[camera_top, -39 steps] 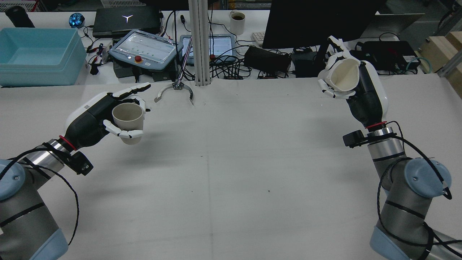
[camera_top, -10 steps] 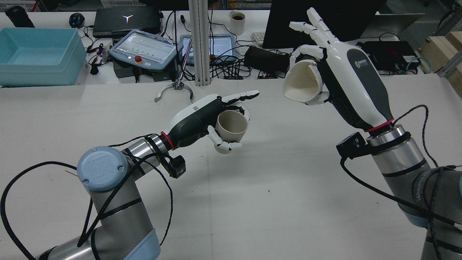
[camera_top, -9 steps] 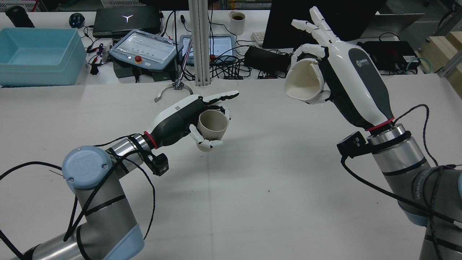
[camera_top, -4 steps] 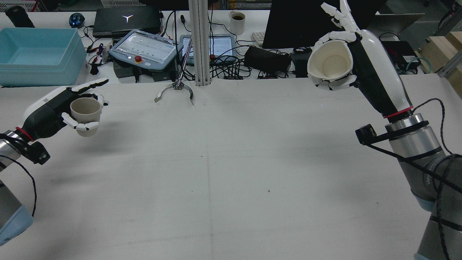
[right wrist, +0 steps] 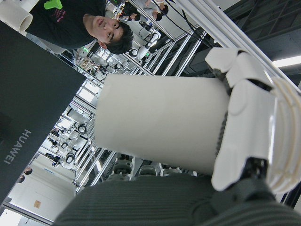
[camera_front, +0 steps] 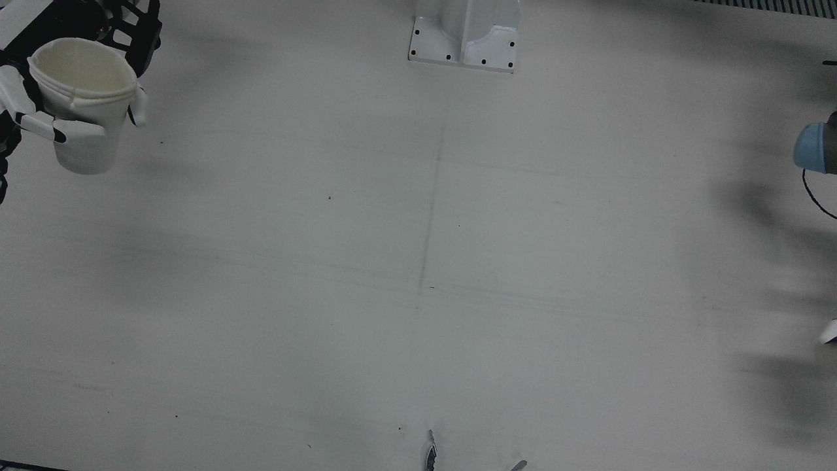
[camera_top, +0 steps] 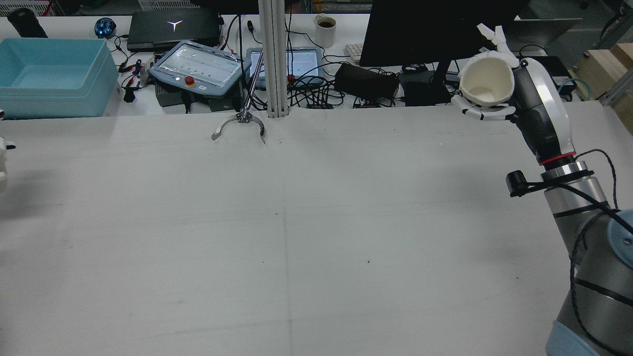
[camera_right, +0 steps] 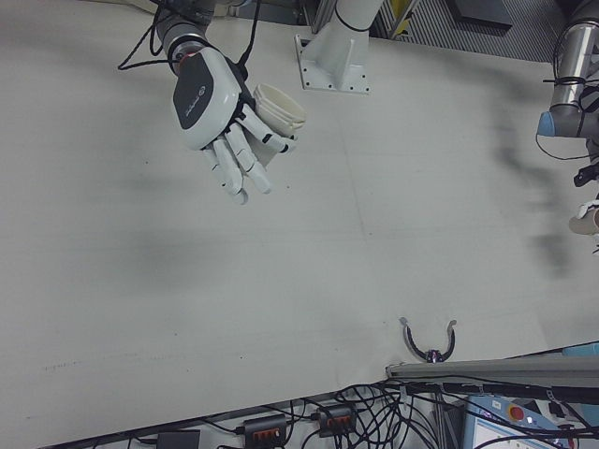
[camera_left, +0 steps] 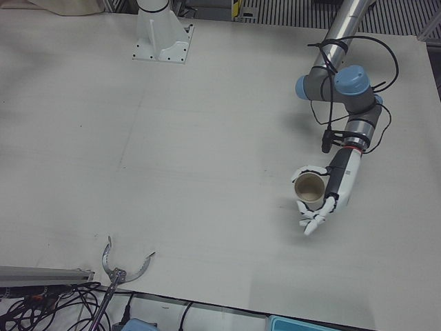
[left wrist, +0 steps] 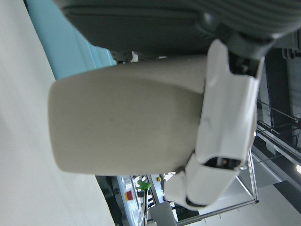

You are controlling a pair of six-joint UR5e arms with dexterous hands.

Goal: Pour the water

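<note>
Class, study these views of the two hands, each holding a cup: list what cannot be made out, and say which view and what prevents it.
- Left hand: rear view, cut off by the left edge.
- Brown cup contents: left-front view too small; the left hand view shows only its outer wall.
- White cup water: rear view shows a pale interior; liquid cannot be told.
- Right hand: front view crops it at the corner.

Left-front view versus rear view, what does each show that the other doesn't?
Only the left-front view shows the left hand wrapped around the tan cup. Only the rear view shows the right hand holding the white cup, plus most of the blue bin and the teach pendant. Both show the white table and the metal claw.
</note>
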